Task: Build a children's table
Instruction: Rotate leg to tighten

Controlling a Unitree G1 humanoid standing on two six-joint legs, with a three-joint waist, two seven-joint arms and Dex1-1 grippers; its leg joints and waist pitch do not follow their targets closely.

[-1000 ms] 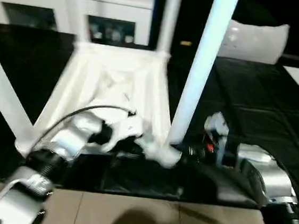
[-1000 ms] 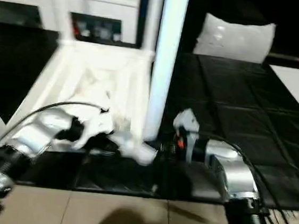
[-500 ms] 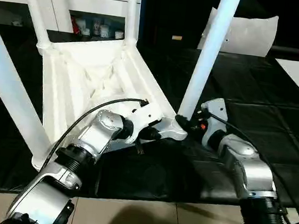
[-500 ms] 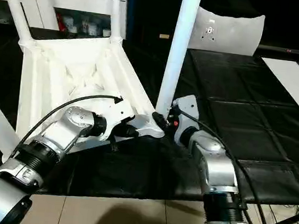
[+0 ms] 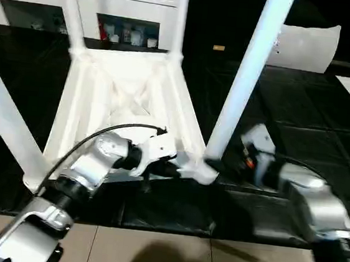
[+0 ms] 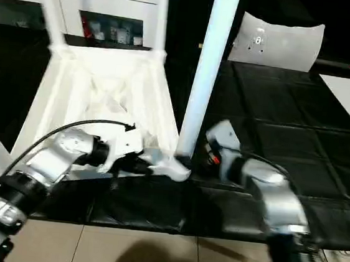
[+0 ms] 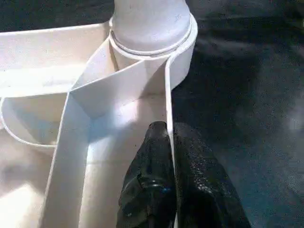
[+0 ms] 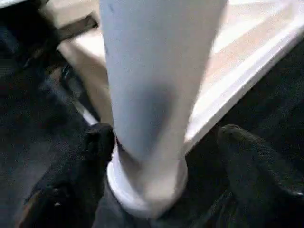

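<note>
I found no legible brand, label or writing in any view. The children's table lay upside down on the black mat, legs pointing up, with white cabinets beyond it. My left gripper was clamped on the thin rim wall near the near-right corner socket; the left wrist view showed this pinch, which the head views blurred. My right gripper stood with jaws wide, one finger either side of the near-right leg, not visibly pressing it.
</note>
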